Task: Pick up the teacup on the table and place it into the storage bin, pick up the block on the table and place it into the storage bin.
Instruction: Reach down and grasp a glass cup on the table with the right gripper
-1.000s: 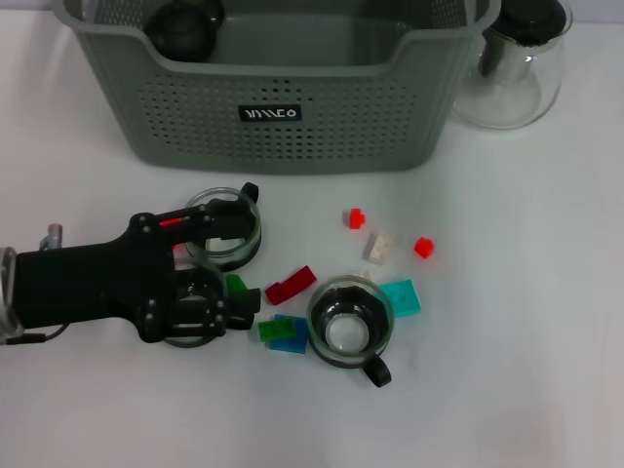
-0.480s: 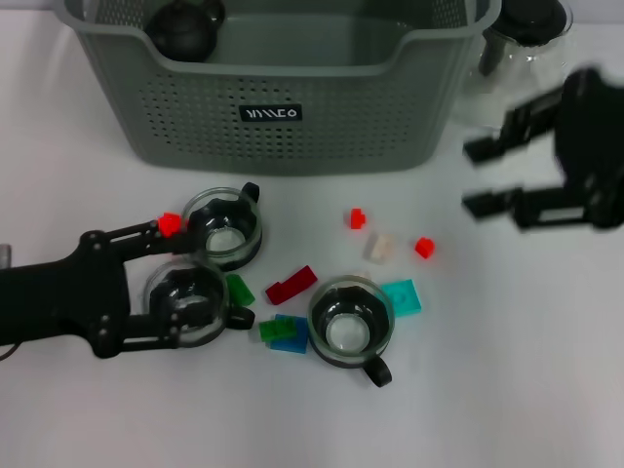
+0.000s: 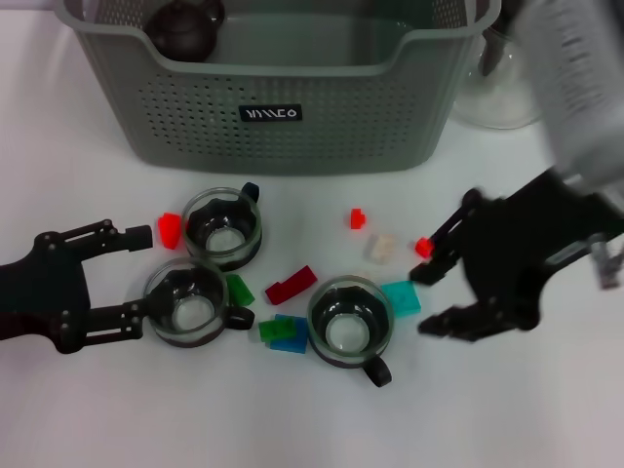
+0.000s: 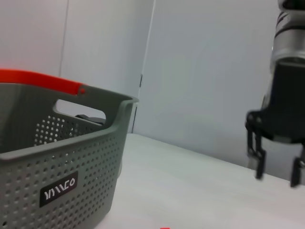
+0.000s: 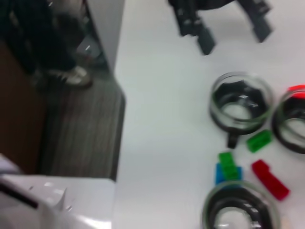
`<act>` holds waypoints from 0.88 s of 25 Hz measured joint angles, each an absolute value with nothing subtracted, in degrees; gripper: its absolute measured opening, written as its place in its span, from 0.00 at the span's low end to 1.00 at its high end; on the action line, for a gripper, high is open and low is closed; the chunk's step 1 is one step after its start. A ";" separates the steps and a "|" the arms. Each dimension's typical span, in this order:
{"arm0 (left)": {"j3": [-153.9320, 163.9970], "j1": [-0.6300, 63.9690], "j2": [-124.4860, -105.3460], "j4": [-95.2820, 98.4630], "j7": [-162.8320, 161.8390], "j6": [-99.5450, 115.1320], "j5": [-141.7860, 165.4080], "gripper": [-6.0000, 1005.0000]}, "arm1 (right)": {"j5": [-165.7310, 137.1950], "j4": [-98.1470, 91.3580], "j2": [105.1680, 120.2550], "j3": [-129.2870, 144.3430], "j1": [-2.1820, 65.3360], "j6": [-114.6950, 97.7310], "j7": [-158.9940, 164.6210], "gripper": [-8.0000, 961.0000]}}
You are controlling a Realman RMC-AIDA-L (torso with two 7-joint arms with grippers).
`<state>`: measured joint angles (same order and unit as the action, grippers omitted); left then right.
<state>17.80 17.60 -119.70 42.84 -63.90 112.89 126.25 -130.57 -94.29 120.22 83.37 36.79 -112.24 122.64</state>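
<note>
So far: most of the job is left, I think.
Bin: the bin (image 3: 283,107) stands at the far side of the table (image 3: 546,409). One dark round thing (image 3: 185,24) sits in its left corner. It may be a cup, but I cannot tell.
Cups: three cups are on the table, not in the bin. One (image 3: 222,226) is near the bin, one (image 3: 190,302) is just in front of it, and one (image 3: 349,320) is in the middle.
Blocks: all lie loose on the table, like the red block (image 3: 291,285) and the teal block (image 3: 401,296).
Left gripper: the left gripper (image 3: 132,273) is well above the table beside the front left cup, jaws apart, holding nothing.
Right gripper: the right gripper (image 3: 439,283) hangs by the teal block, jaws apart, holding nothing.
</note>
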 joint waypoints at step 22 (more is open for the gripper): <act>18.05 18.19 -120.23 40.06 -62.17 111.19 125.94 0.80 | -130.83 -70.77 120.68 102.95 42.88 -87.99 121.04 0.48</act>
<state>18.05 18.19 -120.23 40.06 -62.17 111.19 125.94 -130.83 -70.77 120.68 102.95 42.88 -87.99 121.04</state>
